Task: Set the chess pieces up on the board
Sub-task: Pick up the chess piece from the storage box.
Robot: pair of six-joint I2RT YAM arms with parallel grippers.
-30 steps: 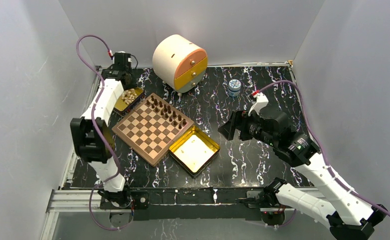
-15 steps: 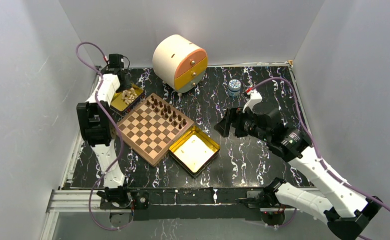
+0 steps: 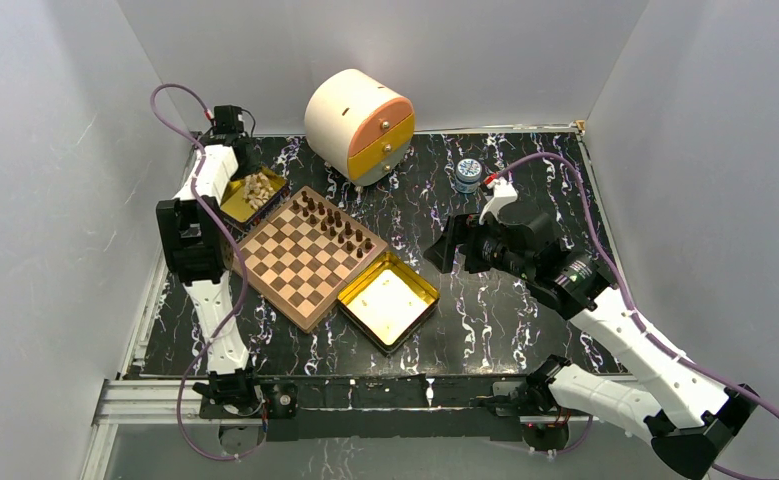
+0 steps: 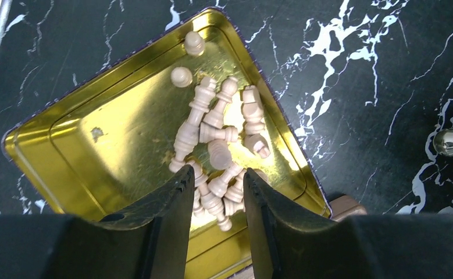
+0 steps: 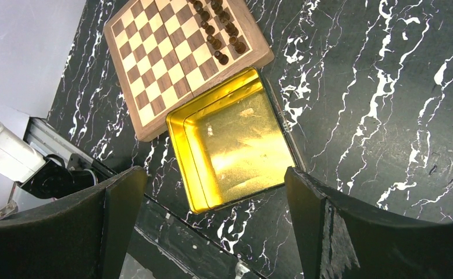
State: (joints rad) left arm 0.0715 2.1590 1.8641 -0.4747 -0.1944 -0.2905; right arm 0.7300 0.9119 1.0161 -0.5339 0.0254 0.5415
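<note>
Dark pieces (image 3: 337, 225) set on board (image 3: 290, 265); light pieces (image 4: 218, 145) all in gold tin (image 4: 113, 145), so half remains. Left jaws part-open over them, empty; right jaws wide, empty.

- I find the scene brightly, evenly lit from above; shadows soft.
- Strong glare on the gold tin (image 4: 67, 145) floor just ahead of my left gripper (image 4: 217, 177).
- Its near fingers (image 4: 160, 232) read dark and out of focus.
</note>
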